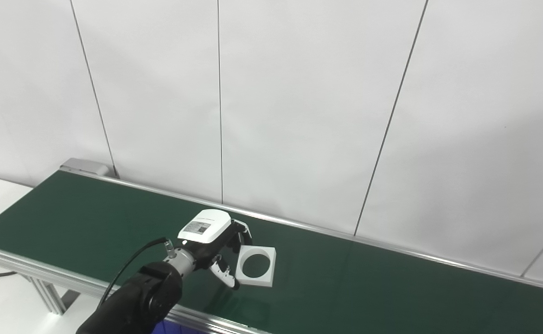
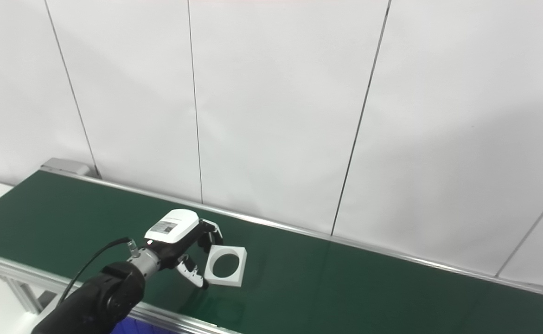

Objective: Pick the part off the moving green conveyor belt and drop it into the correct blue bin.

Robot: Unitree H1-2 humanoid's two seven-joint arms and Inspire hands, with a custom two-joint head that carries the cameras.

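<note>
- The green conveyor belt (image 1: 90, 218) runs diagonally from the upper left to the lower right, edged by a silver rail (image 1: 299, 226) on its far side and backed by a white panelled wall (image 1: 299, 116)
- The part (image 1: 256, 266), a white square plate with a large round hole through its middle, is tilted up off the belt near the front edge, with its dim reflection on the belt below it
- The left hand (image 1: 215, 246), white-backed with dark fingers, comes in from the bottom left on a black arm (image 1: 137, 301) and grips the part at its left edge, fingers (image 1: 243, 232) above and thumb (image 1: 225, 276) below
- A black cable (image 1: 132, 264) loops from the wrist back to the arm
- A sliver of blue (image 1: 169, 328) shows below the belt's front rail; what it belongs to cannot be told
- The right hand is out of view
</note>
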